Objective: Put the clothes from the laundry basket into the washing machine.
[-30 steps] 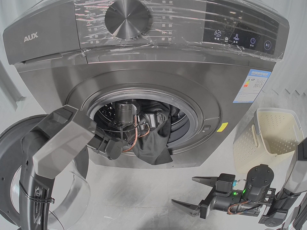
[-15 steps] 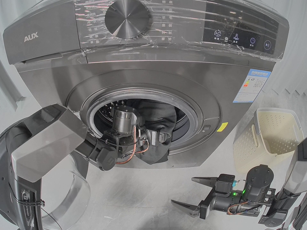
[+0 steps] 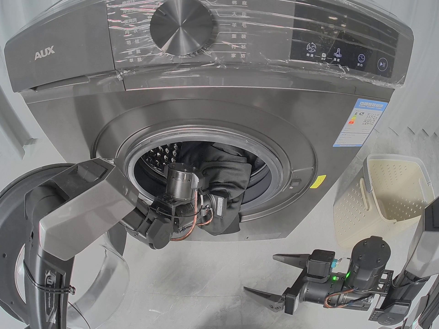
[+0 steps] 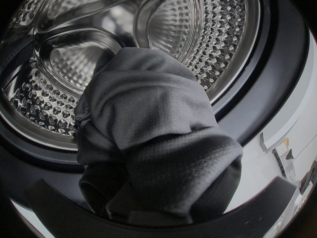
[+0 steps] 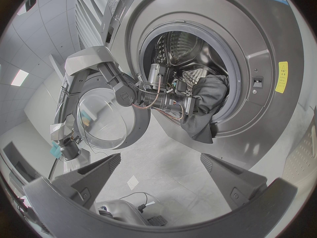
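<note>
Round glass door [image 3: 11, 225] of silver front-loading washing machine [image 3: 228, 110], swung open. Left gripper [image 3: 222, 203] buried in cloth at drum mouth; it is closing on the cloth. Dark grey garment [image 3: 226, 172] draped over drum lip, partly inside. Right gripper [image 3: 259, 273] held low, fingers spread wide, empty. Cream perforated plastic laundry basket [image 3: 352, 211] set at far right.

Bright, even room light; a ceiling lamp [image 5: 19, 77] glows in the right wrist view. Plastic film [image 3: 228, 37] on the washing machine [image 3: 274, 115] glints, the drum [image 4: 185, 27] throws hard highlights, the dark cloth [image 4: 155, 133] stays dim. Both wrist views bend strongly, with black corners
</note>
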Available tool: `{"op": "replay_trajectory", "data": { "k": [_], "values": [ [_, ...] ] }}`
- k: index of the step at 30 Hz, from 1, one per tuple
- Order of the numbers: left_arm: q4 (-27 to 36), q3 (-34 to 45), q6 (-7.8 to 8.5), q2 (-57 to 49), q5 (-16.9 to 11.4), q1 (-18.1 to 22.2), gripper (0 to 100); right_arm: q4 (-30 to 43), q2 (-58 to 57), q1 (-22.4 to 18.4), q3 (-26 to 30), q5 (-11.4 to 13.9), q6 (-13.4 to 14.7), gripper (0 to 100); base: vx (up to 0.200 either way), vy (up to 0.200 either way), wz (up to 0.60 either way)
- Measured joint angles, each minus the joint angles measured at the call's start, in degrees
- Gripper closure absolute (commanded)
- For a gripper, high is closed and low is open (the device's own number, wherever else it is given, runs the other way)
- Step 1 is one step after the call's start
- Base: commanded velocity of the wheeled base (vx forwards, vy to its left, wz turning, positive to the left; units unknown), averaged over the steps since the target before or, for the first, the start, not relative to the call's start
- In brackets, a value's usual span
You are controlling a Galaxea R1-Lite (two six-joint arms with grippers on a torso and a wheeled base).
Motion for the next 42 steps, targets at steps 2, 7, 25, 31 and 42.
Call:
{"op": "replay_trajectory", "data": {
  "k": [2, 7, 25, 31, 42],
  "values": [
    [-0.1, -1.0, -0.38, 0.3, 0.2, 0.2, 100, 0.0, 0.1, 0.0, 0.0, 0.0, 0.0, 0, 0.000, 0.000, 0.00],
    [-1.4, -7.5, -3.22, 1.4, 1.6, 0.7, 100, 0.0, 0.2, 0.1, -0.1, 0.0, 0.0, 0, 0.000, 0.000, 0.00],
    [-6.1, -30.5, -7.52, 9.7, 9.4, 3.6, 0, -0.1, 0.3, 0.4, -0.4, -0.2, 0.2, 0, 0.000, 0.000, 0.00],
    [-1.4, -22.3, -7.47, 8.0, 9.5, 3.2, 0, -0.1, 0.3, 0.4, -0.5, -0.2, 0.3, 0, 0.000, 0.000, 0.00],
    [7.3, -10.5, -5.45, -2.2, 9.2, 2.5, 0, -0.1, 0.3, 0.4, -0.5, -0.2, 0.3, 0, 0.000, 0.000, 0.00]
  ]
}}
